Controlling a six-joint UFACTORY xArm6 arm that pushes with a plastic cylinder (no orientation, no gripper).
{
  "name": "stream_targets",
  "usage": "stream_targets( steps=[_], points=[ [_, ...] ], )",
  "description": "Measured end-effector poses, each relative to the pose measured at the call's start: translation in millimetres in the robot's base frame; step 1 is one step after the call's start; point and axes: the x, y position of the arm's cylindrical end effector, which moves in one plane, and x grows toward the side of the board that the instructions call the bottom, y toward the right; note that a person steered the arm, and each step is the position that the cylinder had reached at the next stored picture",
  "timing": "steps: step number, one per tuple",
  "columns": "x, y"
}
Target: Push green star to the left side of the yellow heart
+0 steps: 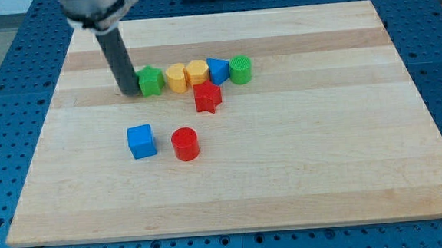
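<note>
The green star (151, 80) sits in a row of blocks near the view's top centre, directly left of the yellow heart (176, 77) with a narrow gap or light contact. My tip (129, 93) is at the star's left side, touching or almost touching it. The dark rod rises from there toward the view's top left.
Right of the heart in the row come a yellow hexagon (197, 71), a blue triangular block (218, 69) and a green cylinder (240, 69). A red star (207, 97) lies just below the row. A blue cube (141, 141) and a red cylinder (184, 144) sit lower down.
</note>
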Motion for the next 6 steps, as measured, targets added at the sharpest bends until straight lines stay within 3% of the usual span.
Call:
stream_targets(
  steps=[2, 4, 6],
  points=[
    [0, 0],
    [91, -6],
    [131, 3]
  ],
)
